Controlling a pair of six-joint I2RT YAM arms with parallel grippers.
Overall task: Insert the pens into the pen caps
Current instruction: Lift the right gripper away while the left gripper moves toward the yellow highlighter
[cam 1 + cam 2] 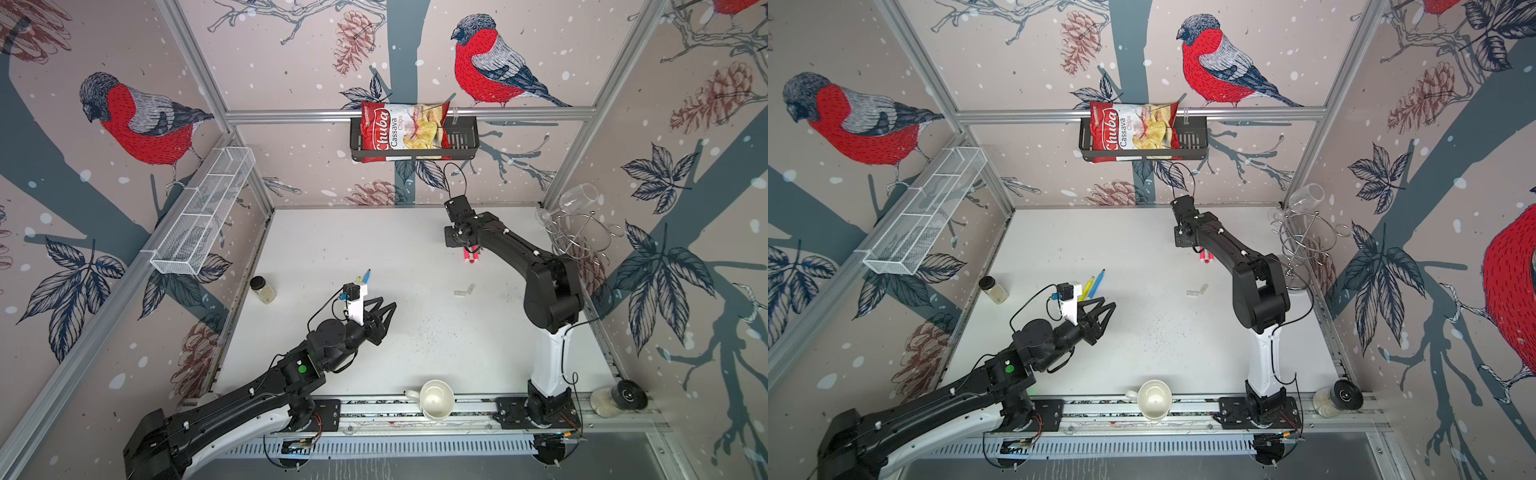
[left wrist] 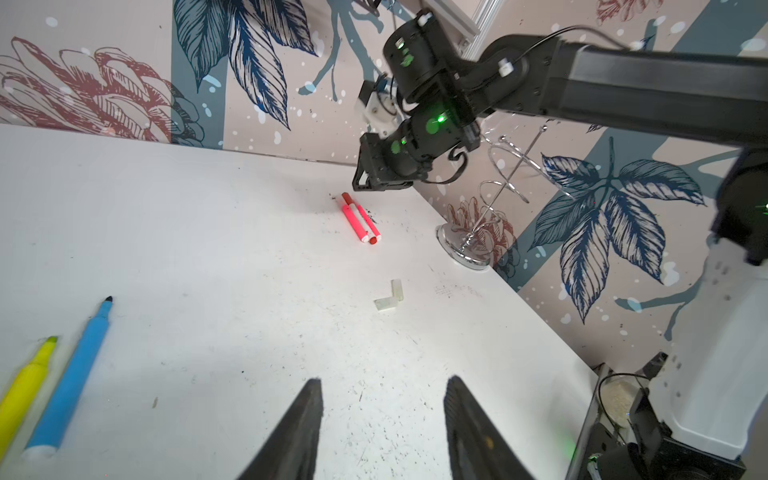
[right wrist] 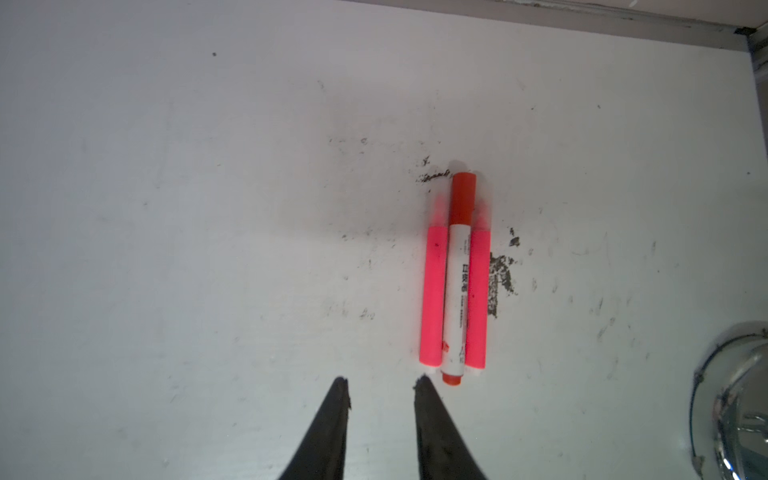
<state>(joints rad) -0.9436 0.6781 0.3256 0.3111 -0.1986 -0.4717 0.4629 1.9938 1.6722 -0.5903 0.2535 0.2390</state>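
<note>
**Operator:** Where is my right hand?

**Spotter:** Your right gripper [image 3: 382, 380] hangs low over the far right part of the table [image 1: 332, 249]. Its jaws are parted a little and there is nothing between them. Just past its fingertips, three pens lie side by side and touching. They are two pink pens [image 3: 432, 291] with a white pen [image 3: 457, 291] between them, and the white one has its red cap [image 3: 462, 199] on.

**Operator:** Are the pink ones capped?

**Spotter:** They seem to wear see-through caps [image 3: 437, 212] over their tips. The wrist view is blurred there, so I can't tell you for sure.

**Operator:** And my left?

**Spotter:** Your left gripper [image 2: 385, 380] sits above the near middle of the table, jaws well apart and empty (you can see bare table between the fingers). To its left lie the yellow pen [image 2: 25, 390] and the blue pen [image 2: 70, 374], close together and almost parallel. Both tips are bare and point toward the back wall.

**Operator:** Any loose caps?

**Spotter:** There are two whitish caps [image 2: 390, 297], touching at a right angle. You can find them in both top views [image 1: 464, 291] [image 1: 1197, 290]. They lie on the table between your two grippers, nearer your right arm and apart from every pen.
</note>
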